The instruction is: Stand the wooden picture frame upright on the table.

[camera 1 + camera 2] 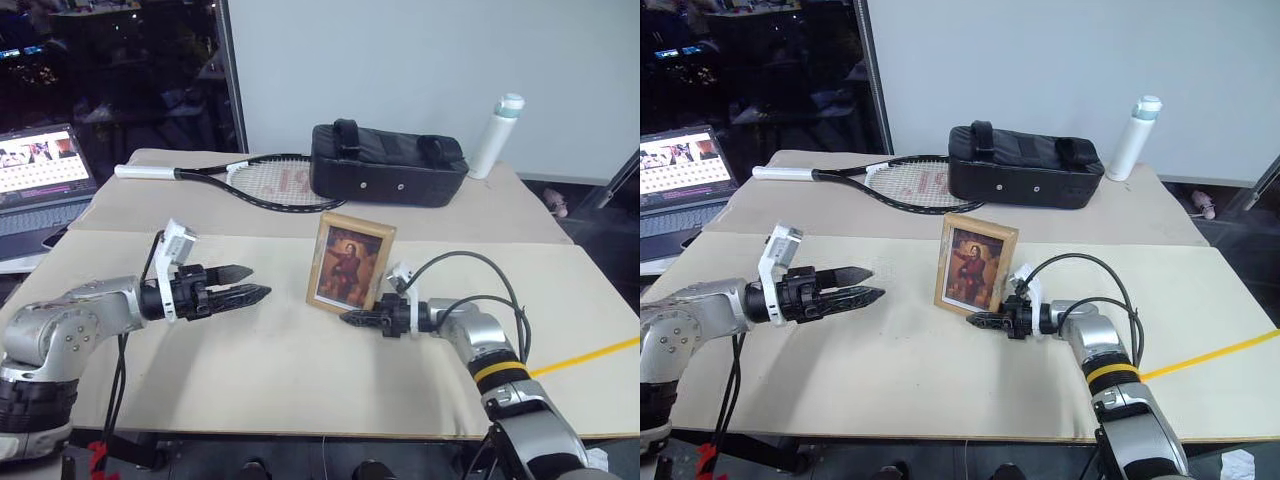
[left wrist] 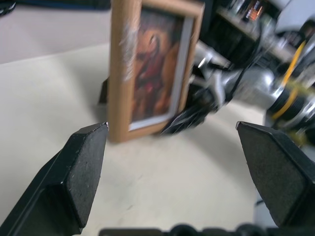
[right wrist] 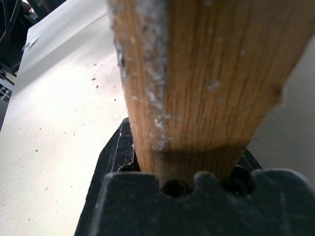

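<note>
The wooden picture frame stands upright on the table, portrait side facing me, near the middle. My right gripper reaches in from the right and is shut on the frame's lower right edge; in the right wrist view the wood edge sits between the black fingers. To the left of the frame, a short gap away, my left gripper hovers above the tabletop, open and holding nothing. Its two fingers point toward the frame.
A black case, a tennis racket and a white bottle lie at the table's far side. A laptop sits off the left edge. Yellow tape crosses the right side.
</note>
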`<act>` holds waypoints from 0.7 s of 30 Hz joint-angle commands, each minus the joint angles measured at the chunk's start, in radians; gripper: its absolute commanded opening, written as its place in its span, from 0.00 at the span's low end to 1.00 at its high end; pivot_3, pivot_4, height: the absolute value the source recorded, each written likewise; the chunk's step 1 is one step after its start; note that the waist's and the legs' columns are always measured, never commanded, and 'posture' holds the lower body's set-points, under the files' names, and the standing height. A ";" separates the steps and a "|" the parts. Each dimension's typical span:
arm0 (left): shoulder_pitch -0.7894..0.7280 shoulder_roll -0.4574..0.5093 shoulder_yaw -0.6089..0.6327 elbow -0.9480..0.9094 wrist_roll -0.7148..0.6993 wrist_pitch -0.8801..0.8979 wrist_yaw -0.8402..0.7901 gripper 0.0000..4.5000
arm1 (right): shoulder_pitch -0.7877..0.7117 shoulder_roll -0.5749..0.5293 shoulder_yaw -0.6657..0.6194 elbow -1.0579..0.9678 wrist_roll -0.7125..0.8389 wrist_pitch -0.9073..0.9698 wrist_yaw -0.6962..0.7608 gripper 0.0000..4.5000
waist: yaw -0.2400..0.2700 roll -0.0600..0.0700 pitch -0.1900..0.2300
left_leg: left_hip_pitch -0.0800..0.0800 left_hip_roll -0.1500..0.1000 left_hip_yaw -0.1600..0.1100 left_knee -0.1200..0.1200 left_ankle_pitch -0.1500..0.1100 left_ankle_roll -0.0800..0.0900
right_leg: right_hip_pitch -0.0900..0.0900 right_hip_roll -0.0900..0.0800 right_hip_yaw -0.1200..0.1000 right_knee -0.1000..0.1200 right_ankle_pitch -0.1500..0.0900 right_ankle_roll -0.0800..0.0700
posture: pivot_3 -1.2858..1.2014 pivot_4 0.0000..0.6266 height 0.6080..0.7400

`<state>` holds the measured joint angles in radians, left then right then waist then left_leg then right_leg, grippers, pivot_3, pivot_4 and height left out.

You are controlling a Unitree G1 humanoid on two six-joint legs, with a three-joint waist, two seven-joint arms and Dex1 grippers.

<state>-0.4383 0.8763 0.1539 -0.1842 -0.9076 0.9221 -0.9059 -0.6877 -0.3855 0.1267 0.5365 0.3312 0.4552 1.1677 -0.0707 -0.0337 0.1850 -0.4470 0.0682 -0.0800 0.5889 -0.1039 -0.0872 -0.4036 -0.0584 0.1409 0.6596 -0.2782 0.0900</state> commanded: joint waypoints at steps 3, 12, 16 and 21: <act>-0.001 0.022 -0.011 -0.023 0.064 -0.075 -0.084 1.00 | 0.034 -0.013 0.007 -0.045 -0.013 0.019 0.008 0.51 | 0.000 0.000 0.000 | 0.000 0.000 0.000 0.000 0.000 0.000 | 0.000 0.000 0.000 0.000 0.000 0.000 | 0.52 0.24 0.85; -0.038 -0.008 -0.041 0.019 0.125 -0.104 -0.128 1.00 | 0.108 -0.077 0.021 -0.185 -0.013 0.068 0.034 0.99 | 0.003 0.000 0.000 | 0.000 0.000 0.000 0.001 0.000 0.000 | 0.001 0.000 0.000 0.000 0.000 0.000 | 0.52 0.24 0.85; -0.054 -0.019 -0.043 0.033 0.134 -0.107 -0.150 1.00 | 0.158 -0.143 0.008 -0.233 -0.019 0.061 0.033 0.99 | 0.012 0.000 0.000 | 0.000 0.000 0.000 0.001 0.000 0.000 | 0.001 0.000 0.000 -0.001 -0.001 0.001 | 0.52 0.24 0.85; -0.045 -0.018 -0.048 0.040 0.161 -0.131 -0.172 1.00 | 0.221 -0.258 -0.055 -0.259 -0.018 0.029 0.024 0.99 | 0.023 0.000 0.000 | 0.000 0.000 0.000 0.001 0.000 0.000 | 0.001 0.000 0.000 -0.002 -0.001 0.001 | 0.52 0.24 0.85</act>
<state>-0.4731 0.8554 0.0947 -0.1393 -0.7555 0.8199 -1.0639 -0.5000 -0.5829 0.1233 0.2522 0.3363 0.4849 1.2023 -0.0478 -0.0339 0.1848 -0.4473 0.0680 -0.0797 0.5899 -0.1040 -0.0871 -0.4022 -0.0590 0.1409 0.6571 -0.2789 0.0908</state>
